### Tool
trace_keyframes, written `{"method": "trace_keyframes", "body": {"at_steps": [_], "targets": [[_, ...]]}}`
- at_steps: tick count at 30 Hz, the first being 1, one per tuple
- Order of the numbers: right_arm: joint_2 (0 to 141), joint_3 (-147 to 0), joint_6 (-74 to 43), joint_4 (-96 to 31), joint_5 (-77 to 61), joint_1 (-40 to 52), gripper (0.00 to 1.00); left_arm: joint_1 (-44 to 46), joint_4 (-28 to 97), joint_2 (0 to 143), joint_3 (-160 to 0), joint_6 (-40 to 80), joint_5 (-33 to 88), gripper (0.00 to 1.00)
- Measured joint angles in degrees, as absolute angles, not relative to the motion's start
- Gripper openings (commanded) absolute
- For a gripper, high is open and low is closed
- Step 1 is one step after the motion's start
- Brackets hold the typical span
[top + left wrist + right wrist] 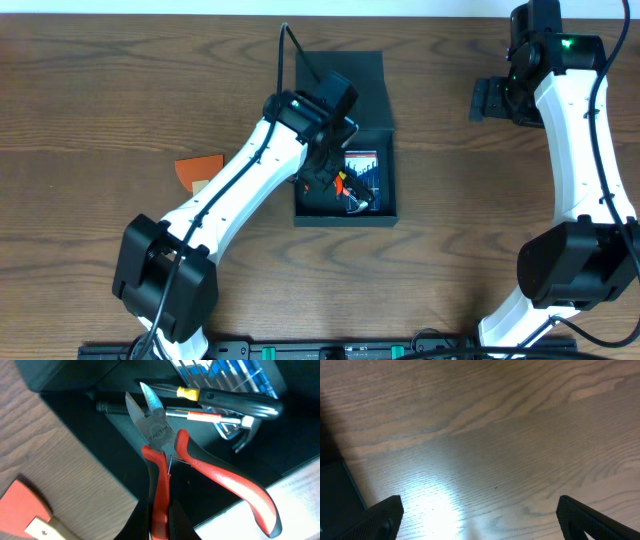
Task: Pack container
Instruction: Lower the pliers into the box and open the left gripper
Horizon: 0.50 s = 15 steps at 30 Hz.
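Note:
The dark teal container (385,211) lies open at the table's middle, its flap lid (345,85) folded back on the far side. My left gripper (325,172) is over the box's left part, shut on one red handle of a pair of cutting pliers (162,435). The pliers hang over the box interior (125,440), jaws pointing away. Inside lie a black-handled tool with a yellow band (220,400), a red-striped screwdriver shaft (205,416) and a blue-cased screwdriver set (362,168). My right gripper (480,515) is open and empty over bare table at the far right (495,100).
An orange-bladed scraper with a pale handle (198,170) lies on the wood left of the box; it also shows in the left wrist view (22,510). A dark edge (337,492) shows at the left of the right wrist view.

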<state>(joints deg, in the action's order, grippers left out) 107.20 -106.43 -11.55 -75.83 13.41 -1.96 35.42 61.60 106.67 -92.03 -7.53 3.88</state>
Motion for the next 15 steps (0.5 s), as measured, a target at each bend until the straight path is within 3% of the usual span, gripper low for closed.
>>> {"method": "trace_keyframes", "body": {"at_steps": [15], "targets": [[107.2,-106.4,-11.6,-75.8,13.4,-2.0,0.99,35.4,53.5,107.3,-87.6,-7.3,4.7,0.06]]}}
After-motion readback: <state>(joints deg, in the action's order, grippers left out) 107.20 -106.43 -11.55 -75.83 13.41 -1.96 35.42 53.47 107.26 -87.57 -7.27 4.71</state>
